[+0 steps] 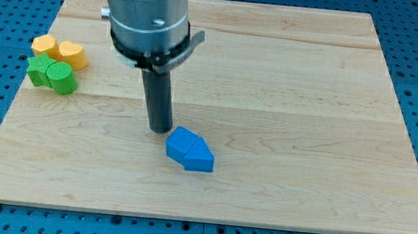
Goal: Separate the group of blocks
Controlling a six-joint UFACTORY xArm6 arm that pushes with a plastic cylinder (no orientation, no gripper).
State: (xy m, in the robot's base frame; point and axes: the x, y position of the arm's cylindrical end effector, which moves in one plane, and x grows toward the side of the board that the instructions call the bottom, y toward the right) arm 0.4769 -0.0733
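One dark rod is all the arm carries, with no fingers or jaws to stand apart or together, so nothing is clamped or held. My tip (160,130) rests on the wooden board (289,79) just to the view's left and slightly above the blue pair, very close to it, though whether it actually touches the nearest blue face cannot be told. The rod stands upright, coming straight down from the grey cylindrical arm housing (144,7) with its dark collar, which fills the view's top above my tip. Right beside my tip, toward the view's lower right, lie two blue blocks pressed against each other: a blue squarish block (181,144) nearest my tip and a blue triangular block (200,159) on its far side. Well apart from my tip, toward the view's left edge, sits a tight cluster of four: an orange block (44,44) and an orange heart-shaped block (71,54) side by side, and just below them a green block (39,69) and a green round block (62,77), all touching or nearly touching one another.
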